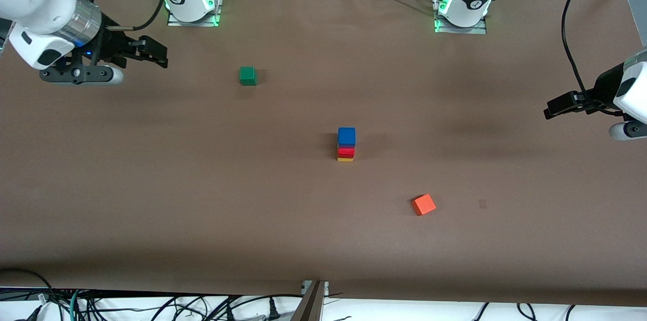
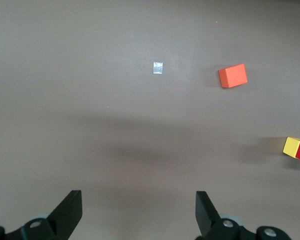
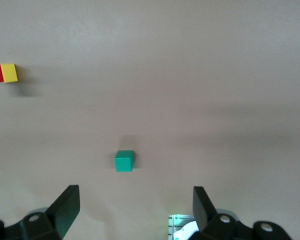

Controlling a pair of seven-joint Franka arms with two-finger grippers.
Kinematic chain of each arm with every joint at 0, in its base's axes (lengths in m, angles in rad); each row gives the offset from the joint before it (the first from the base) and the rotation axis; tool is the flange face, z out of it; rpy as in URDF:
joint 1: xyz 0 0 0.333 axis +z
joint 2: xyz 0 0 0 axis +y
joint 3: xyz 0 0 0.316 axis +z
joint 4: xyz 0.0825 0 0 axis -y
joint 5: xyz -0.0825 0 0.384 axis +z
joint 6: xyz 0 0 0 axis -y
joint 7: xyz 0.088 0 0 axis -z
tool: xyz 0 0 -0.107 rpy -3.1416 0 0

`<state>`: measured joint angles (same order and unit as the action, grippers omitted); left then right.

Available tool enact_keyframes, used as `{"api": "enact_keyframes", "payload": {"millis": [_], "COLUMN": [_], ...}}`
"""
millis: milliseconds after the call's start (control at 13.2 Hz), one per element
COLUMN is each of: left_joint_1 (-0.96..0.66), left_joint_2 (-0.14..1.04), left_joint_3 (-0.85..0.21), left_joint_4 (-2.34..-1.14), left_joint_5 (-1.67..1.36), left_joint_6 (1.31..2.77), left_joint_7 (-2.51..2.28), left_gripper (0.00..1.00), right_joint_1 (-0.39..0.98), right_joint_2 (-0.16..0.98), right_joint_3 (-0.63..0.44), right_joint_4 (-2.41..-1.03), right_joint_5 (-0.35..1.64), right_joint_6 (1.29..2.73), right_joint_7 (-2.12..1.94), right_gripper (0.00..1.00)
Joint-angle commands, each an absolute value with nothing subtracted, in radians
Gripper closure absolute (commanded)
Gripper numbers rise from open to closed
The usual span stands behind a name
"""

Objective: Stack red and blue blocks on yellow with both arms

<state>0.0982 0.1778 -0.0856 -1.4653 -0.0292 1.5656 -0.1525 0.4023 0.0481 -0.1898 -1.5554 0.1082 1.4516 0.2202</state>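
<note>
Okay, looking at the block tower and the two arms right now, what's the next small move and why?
Probably none beyond drawing the right arm further back: the blue block sits on the red block, which sits on the yellow block. The left gripper and right gripper are both open, empty and well clear of it.

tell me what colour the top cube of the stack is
Blue, clearest in the front view.
</note>
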Motion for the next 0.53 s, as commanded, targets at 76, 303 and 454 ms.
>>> {"api": "enact_keyframes", "payload": {"millis": [76,303,454], "left_joint_1": [0.094,0.095,0.095], "left_joint_2": [0.170,0.170,0.170], "left_joint_3": [-0.087,-0.087,-0.087], "left_joint_4": [-1.462,-1.462,-1.462], "left_joint_5": [-0.003,-0.005,-0.003], "left_joint_6": [1.565,1.565,1.565], "left_joint_7": [-0.147,-0.147,-0.147], "left_gripper": [0.00,0.00,0.00], "right_joint_1": [0.367,0.360,0.364], "right_joint_2": [0.011,0.021,0.035], "right_joint_3": [-0.192,-0.201,-0.199], "right_joint_4": [-1.637,-1.626,-1.608], "right_joint_5": [0.068,0.031,-0.004], "right_joint_6": [1.520,1.555,1.555], "right_joint_7": [0.126,0.054,0.055], "right_gripper": [0.00,0.00,0.00]}}
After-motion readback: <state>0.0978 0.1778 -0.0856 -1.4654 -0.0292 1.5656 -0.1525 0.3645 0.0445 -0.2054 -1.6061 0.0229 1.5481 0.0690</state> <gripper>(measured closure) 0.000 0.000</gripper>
